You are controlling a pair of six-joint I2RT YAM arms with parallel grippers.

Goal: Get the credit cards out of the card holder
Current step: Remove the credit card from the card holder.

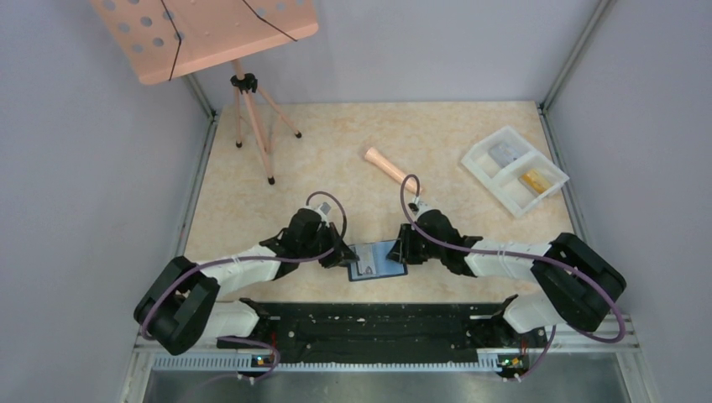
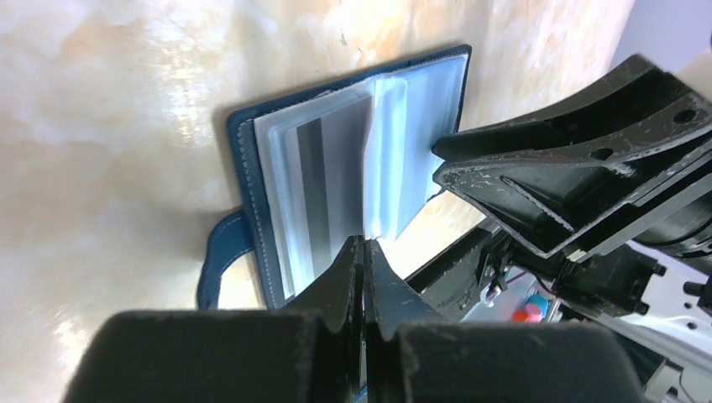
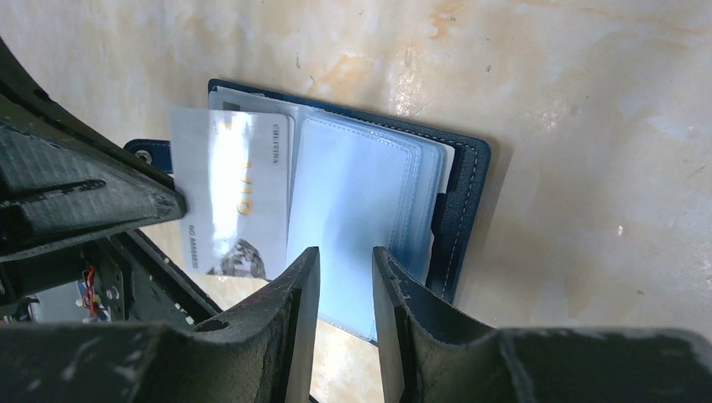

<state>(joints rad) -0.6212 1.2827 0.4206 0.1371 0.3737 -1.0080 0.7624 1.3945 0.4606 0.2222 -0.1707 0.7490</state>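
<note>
first, top view: dark navy folding card holder (image 1: 376, 262) lies open at the middle of the near edge of the beige marbled bench (image 1: 353, 143).
left wrist: left gripper (image 2: 363, 245) pinched tight on a thin grey-silver credit card (image 2: 332, 185), fully out of the holder.
right wrist: right gripper (image 3: 346, 260) jaws parted over the pale blue pocket leaf (image 3: 361, 193).

Top camera looks down; wrist cameras closely share the card holder (image 3: 467, 180).
</note>
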